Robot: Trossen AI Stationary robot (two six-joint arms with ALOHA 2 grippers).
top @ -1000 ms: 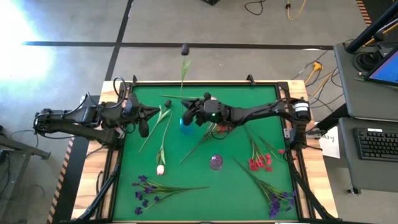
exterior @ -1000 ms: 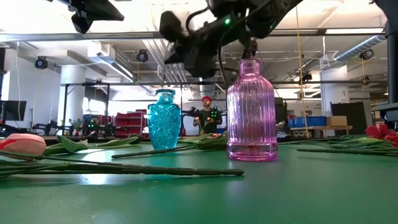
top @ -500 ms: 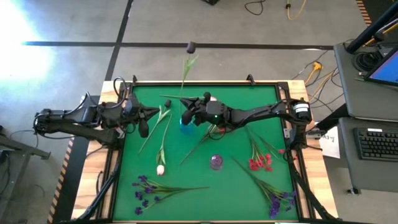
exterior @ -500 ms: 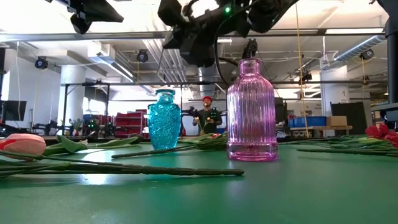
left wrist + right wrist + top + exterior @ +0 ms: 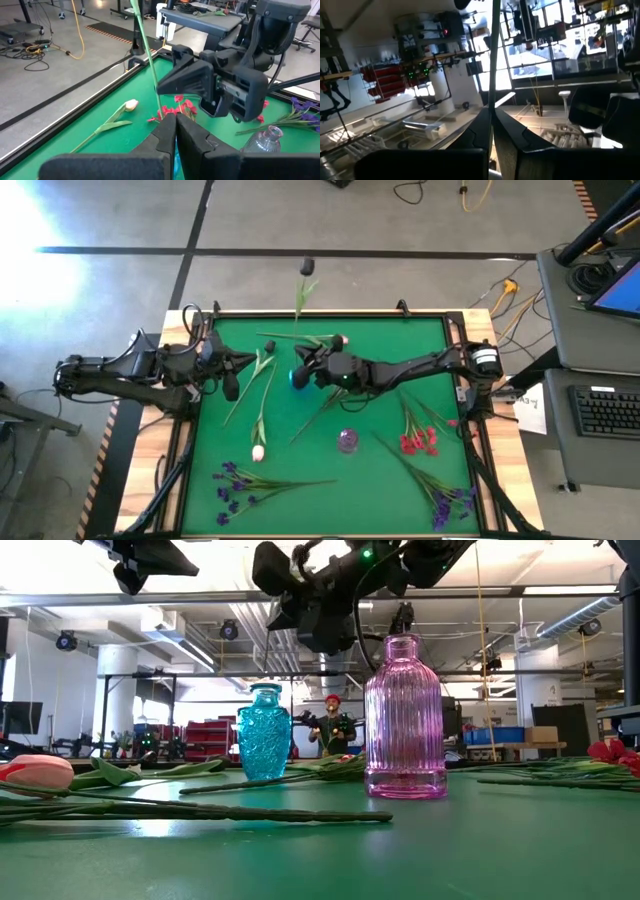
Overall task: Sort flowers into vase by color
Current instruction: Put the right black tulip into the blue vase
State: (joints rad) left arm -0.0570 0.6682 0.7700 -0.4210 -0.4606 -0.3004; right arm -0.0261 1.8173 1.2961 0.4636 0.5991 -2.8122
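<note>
My right gripper (image 5: 301,362) hangs over the blue vase (image 5: 297,379) at the table's middle, shut on a long green-stemmed flower (image 5: 302,290). The flower's dark bud (image 5: 307,266) is high above the gripper. Its lower end is hidden. The pink vase (image 5: 405,715) stands nearer the front edge. My left gripper (image 5: 175,135) waits shut at the table's left with nothing in it. Tulips (image 5: 258,450), red flowers (image 5: 418,442) and purple flowers (image 5: 235,483) lie flat on the green mat. My right gripper pinches the flower's green stem (image 5: 492,95) between its two fingers. The fingers come level from the table's right and lie across the stem. The flower stands nearly upright, bud up, lifted off the mat.
A second bunch of purple flowers (image 5: 445,500) lies at the near right corner. Another tulip (image 5: 338,339) rests behind the blue vase. A raised black frame (image 5: 330,314) borders the mat. Desks with a keyboard (image 5: 608,410) stand to the right of the table.
My right gripper has drifted a little toward the table's near edge and turned slightly, still shut on the flower. The flower's top has swung a bit toward the table's right.
</note>
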